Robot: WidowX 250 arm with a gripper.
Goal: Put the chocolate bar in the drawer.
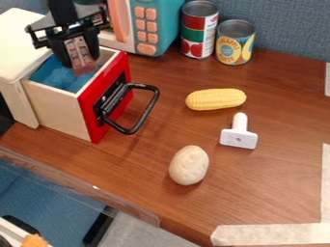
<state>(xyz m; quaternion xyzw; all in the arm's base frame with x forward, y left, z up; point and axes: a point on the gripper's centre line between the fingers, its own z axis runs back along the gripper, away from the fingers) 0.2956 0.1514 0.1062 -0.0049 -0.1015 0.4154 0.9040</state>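
One chocolate bar [79, 52] grasped in end effector [82, 60], hanging below its body, long axis near upright, lower end over open drawer [57, 107].

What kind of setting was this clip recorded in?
Probably a toy-kitchen setup on a lab-style tabletop: there is a teal toy microwave with orange buttons, a yellow corn cob, and a small wooden drawer with a red front, all on a wood-grain table.

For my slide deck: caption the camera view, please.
Gripper holding the chocolate bar over the open drawer.
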